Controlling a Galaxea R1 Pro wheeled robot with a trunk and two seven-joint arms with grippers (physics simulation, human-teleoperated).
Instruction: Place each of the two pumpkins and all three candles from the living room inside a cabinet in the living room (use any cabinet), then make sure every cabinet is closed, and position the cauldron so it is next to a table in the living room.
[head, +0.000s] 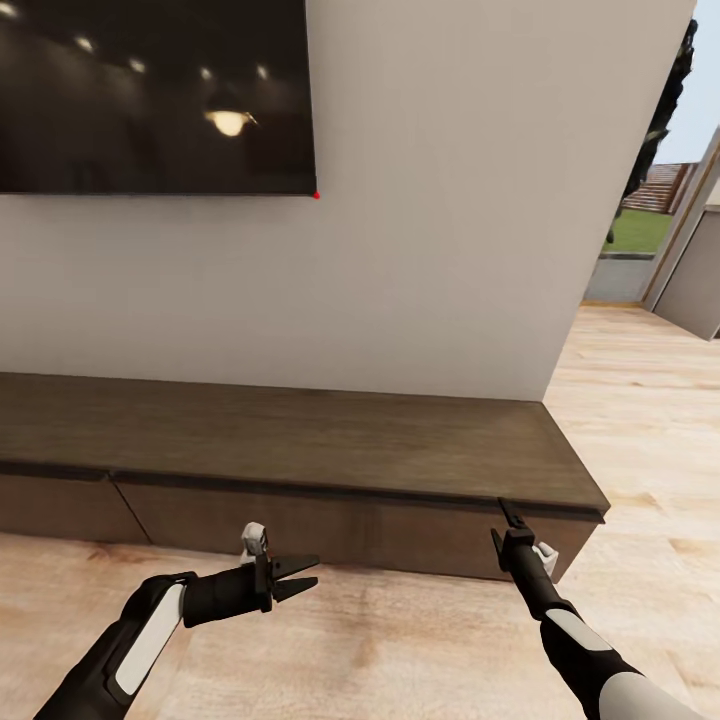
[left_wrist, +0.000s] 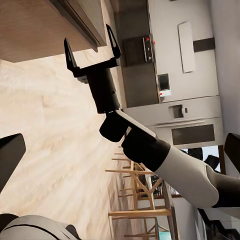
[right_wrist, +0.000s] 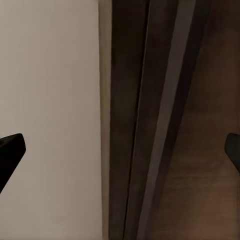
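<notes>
Head view: the cabinet (head: 300, 440) runs low along the wall under the television (head: 150, 95), drawers shut. Right tool (head: 512, 520), spread wide and empty, reaches its top front edge; left tool (head: 300, 577) hangs released above the floor (head: 400, 640).

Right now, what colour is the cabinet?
Dark-brown wood, top and fronts; the cabinet shows best in the head view.

The cabinet (head: 300, 440) runs along the wall (head: 450, 250) under the television (head: 150, 95); both arms reach before its front.
</notes>
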